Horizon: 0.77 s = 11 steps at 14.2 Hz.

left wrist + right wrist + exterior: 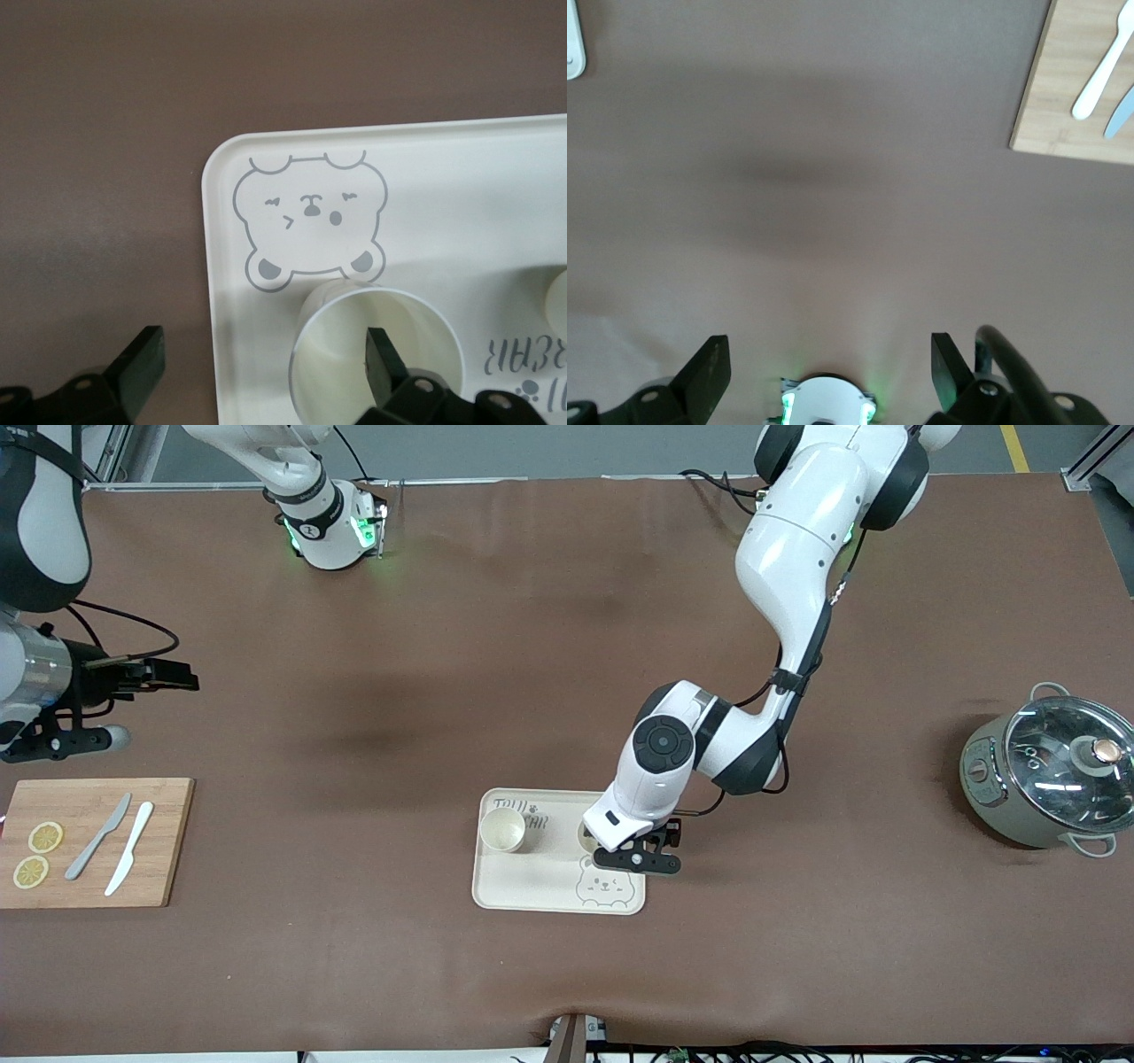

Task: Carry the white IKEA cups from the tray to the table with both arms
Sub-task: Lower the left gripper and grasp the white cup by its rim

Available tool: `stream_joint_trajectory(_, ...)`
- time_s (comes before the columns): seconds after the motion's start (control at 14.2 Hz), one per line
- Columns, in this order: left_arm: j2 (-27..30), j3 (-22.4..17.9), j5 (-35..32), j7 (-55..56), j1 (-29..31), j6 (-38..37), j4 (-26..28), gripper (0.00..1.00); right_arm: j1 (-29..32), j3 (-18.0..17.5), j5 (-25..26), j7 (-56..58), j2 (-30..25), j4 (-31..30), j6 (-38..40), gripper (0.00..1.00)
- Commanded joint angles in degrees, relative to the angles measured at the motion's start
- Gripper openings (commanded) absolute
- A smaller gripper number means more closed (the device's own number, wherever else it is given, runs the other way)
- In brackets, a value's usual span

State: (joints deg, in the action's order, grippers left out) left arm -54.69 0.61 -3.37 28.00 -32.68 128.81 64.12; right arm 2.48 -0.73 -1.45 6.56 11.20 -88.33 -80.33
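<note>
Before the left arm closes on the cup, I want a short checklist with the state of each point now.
1. Left gripper open: ok.
2. Its fingers lined up with the cup: not yet.
3. Cup upright on the tray: ok.
4. Second cup stands apart from the gripper: ok.
5. Right gripper open, waiting over bare table near the cutting board: ok.
6. Depth of the fingers on the cup: cannot tell.

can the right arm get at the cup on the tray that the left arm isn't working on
Probably yes. That cup stands uncovered at the tray's end toward the right arm, while the open left tool is at the other cup. The open right tool waits over bare table.
</note>
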Motion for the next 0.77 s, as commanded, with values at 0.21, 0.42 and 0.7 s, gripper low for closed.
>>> stream_joint_trajectory(0.21,-2.35,-0.52,-1.29,0.92,-0.89,1.44,-2.16,1.00,-1.08,-0.15,-5.93,-17.78,2.86,-0.53,0.08,1.00)
stream_joint_trajectory(0.42,-2.62,-0.52,-1.29,0.92,-1.07,1.53,-2.16,1.00,-2.57,-0.15,-6.02,-21.31,4.26,-0.44,-0.88,1.00)
stream_joint_trajectory(0.7,-2.71,-0.44,-1.20,1.27,-1.16,1.88,-1.90,0.67,-2.39,-0.15,-9.00,-23.43,5.58,-0.35,-1.15,1.00)
